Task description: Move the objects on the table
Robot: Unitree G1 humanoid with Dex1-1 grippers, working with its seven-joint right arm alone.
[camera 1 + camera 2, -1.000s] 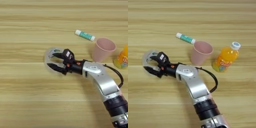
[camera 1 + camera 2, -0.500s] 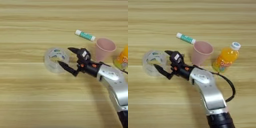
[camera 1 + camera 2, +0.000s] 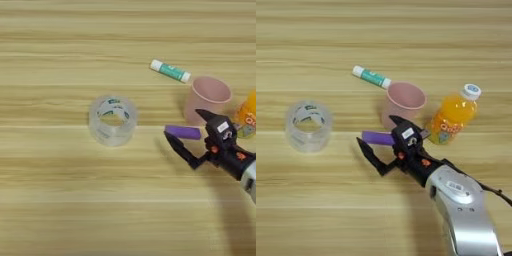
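A wide clear tape roll [image 3: 113,120] stands alone on the light wood table [image 3: 60,200], left of centre. My right gripper [image 3: 375,129] is open, well to the right of the roll. Its two black fingers spread around a short flat purple bar [image 3: 377,137] lying on the table. One fingertip [image 3: 359,141] points left past the bar's end and the other sits above it, near the pink cup. An orange-drink bottle [image 3: 453,116] with a white cap stands upright to the right of the cup.
A pink cup [image 3: 403,102] stands upright just behind the purple bar. A white and green glue stick [image 3: 372,77] lies behind the cup. My silver forearm [image 3: 463,210] comes in from the bottom right.
The gripper has let go of the tape roll and drawn back to the right, fingers open, ending over the purple bar. The roll stays where it was.
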